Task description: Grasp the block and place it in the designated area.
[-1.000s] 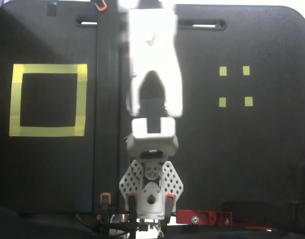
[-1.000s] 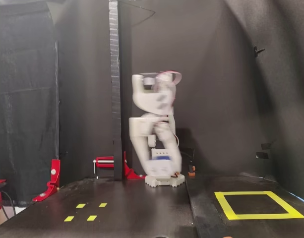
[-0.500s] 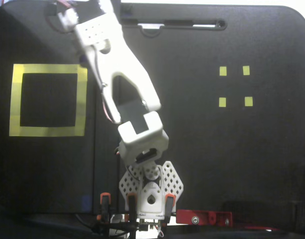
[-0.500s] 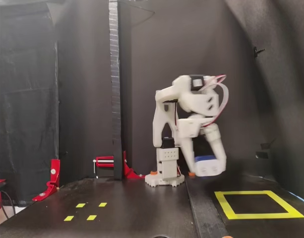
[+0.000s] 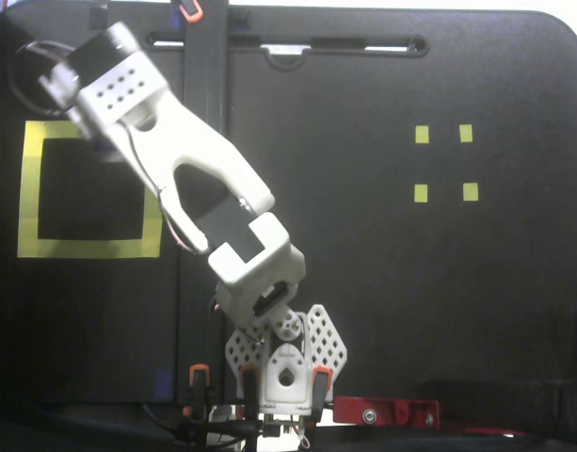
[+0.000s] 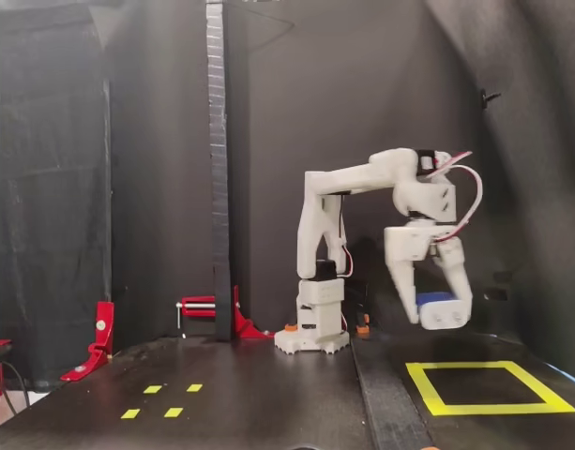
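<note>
Fixed view, side-on: gripper hung with fingers pointing down, jaws closed on the block, a dark-blue piece seen between the white fingers. Block was off the table, above the edge of the designated area, whose yellow border lay below the jaws. Fixed view from above: arm's wrist hid the gripper, sitting over the designated area's top edge. Four yellow markers lay well apart, on the far side.

blue block, white hand, yellow-bordered blk area
</note>
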Robot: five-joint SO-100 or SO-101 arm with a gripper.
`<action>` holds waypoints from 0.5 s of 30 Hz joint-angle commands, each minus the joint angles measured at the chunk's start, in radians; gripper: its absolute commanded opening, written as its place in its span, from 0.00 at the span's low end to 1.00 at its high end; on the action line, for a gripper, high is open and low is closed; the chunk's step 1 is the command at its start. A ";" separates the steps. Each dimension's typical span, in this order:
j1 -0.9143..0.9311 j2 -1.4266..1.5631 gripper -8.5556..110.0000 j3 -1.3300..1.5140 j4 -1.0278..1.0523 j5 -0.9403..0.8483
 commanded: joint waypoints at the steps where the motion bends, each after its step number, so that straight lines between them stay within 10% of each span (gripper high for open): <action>1: -0.049 0.008 0.22 -0.038 0.000 0.032; 15: -0.103 -0.038 0.22 -0.038 -0.032 0.081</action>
